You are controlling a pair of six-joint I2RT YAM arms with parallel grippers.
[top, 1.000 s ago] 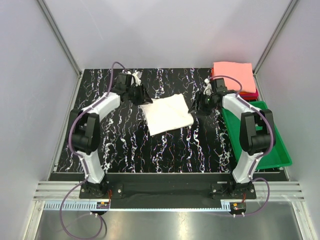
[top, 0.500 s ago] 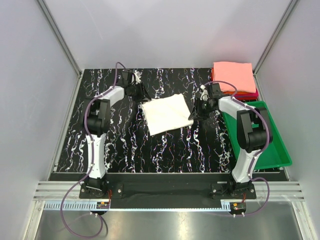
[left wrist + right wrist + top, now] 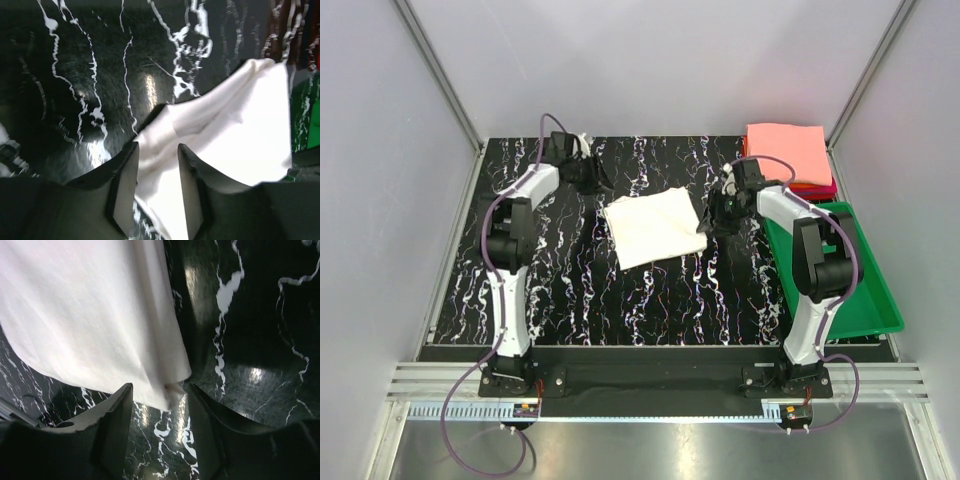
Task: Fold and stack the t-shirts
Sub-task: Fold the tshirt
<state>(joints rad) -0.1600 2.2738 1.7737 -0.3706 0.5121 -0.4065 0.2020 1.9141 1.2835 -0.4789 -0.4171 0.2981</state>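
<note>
Jaws apart, left gripper (image 3: 157, 146) and right gripper (image 3: 160, 387) flank cream t-shirt (image 3: 653, 227) near tray (image 3: 876, 302).

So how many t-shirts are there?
3 clearly: the white t-shirt mid-table, the pink t-shirt at the far right, and a red t-shirt edge beneath it. More may hide underneath.

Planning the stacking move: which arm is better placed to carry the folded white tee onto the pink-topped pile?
Probably right: the right gripper is open at the right corner of the white tee, with the pink-topped pile just beyond it. The left gripper is across the tee, farther away.
</note>
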